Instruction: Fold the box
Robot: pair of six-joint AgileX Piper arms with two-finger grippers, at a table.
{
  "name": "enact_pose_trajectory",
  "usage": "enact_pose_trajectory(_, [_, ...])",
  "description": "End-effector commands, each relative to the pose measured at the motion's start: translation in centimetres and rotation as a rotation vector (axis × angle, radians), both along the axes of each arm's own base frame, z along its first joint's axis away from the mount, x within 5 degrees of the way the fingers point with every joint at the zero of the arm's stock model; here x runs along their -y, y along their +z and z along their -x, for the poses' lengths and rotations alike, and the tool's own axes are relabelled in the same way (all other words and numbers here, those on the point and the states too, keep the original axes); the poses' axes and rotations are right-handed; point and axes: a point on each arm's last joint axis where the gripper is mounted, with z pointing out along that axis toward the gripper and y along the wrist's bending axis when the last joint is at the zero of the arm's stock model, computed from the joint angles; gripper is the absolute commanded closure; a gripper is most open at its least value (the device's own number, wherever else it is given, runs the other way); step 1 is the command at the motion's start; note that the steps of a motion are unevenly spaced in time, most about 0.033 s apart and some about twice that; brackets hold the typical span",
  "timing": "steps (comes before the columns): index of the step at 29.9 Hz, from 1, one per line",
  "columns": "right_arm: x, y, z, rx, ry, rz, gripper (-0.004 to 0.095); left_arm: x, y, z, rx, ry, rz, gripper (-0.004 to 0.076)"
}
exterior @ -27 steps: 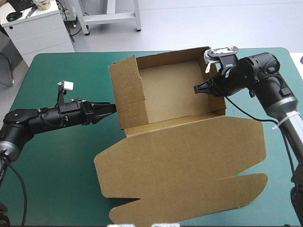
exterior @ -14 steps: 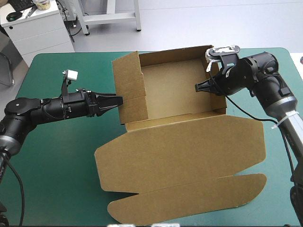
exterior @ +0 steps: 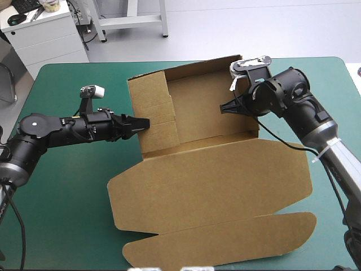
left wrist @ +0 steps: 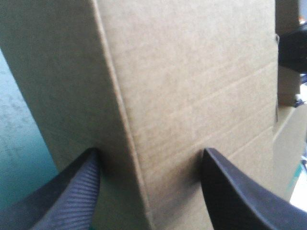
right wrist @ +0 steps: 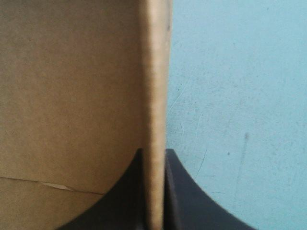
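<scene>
The brown box point(exterior: 206, 116) stands as an open tray at the middle of the table, its walls raised. Its lid point(exterior: 214, 180) lies flat toward the front edge, ending in a long flap point(exterior: 225, 240). My left gripper point(exterior: 142, 123) is open, its black tips astride the top edge of the tray's left wall point(exterior: 151, 116). In the left wrist view that wall point(left wrist: 192, 86) fills the space ahead of the left gripper point(left wrist: 149, 153). My right gripper point(exterior: 225, 107) is shut on the right wall. The wall's edge point(right wrist: 154, 72) runs up between the fingers of the right gripper point(right wrist: 153, 152).
Bare teal-green cover point(exterior: 62, 192) lies left of the lid, and a narrower strip point(exterior: 333, 220) runs along its right side. The lid's front flap reaches close to the table's front edge.
The left gripper has pushed rightward against the left wall. The right gripper has drawn the right wall leftward, and the whole box has slid a little to the left.
</scene>
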Motion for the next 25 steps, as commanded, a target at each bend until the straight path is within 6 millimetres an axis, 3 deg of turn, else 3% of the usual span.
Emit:
enact_pose_trajectory(1, [-1.2,3.3,2.1,0.138,0.049,-0.123,0.0921,1.3,3.2,0.6,0.059,0.064,-0.013,0.0275])
enact_pose_trajectory(5, [-2.1,3.5,2.7,0.163,0.048,-0.106,0.0921,2.1,4.4,0.6,0.056,0.147,-0.093,0.0275])
enact_pose_trajectory(12, [-3.8,4.5,4.7,0.221,0.075,-0.098,0.0921,2.4,3.5,-0.4,0.063,0.251,-0.176,0.0275])
enact_pose_trajectory(25, [-2.3,6.1,6.4,0.258,0.049,-0.11,0.0921,2.3,4.0,-1.0,0.057,0.329,-0.077,0.0277])
